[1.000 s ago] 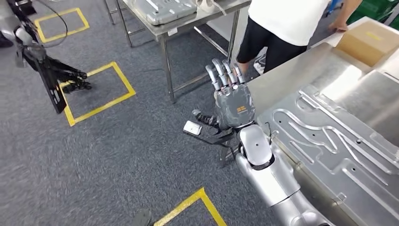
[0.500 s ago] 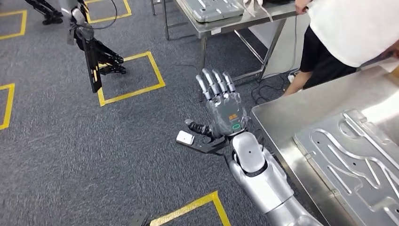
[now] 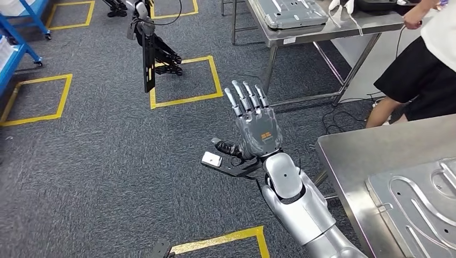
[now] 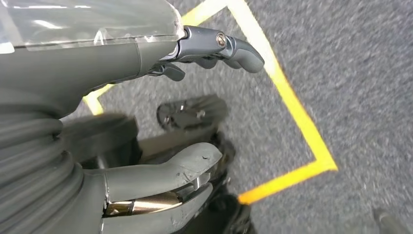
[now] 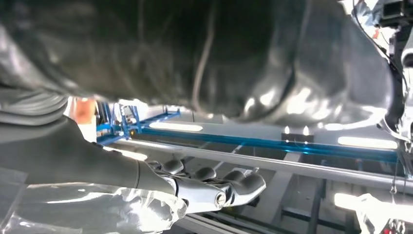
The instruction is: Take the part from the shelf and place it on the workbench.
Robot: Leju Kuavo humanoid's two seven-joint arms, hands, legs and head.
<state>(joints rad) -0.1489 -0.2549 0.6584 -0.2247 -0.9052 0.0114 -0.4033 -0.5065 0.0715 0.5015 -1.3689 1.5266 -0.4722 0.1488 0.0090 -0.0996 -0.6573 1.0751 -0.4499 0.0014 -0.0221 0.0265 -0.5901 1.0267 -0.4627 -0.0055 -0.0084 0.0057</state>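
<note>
orange mark on hand, too small to read, no other txt

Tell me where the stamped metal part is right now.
In the head view the stamped metal part lies flat on the steel workbench at lower right, just right of the raised right hand.

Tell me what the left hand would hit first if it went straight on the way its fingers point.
Probably nothing close: the left hand points out over bare carpet, toward the yellow floor square. Depth is unclear.
</note>
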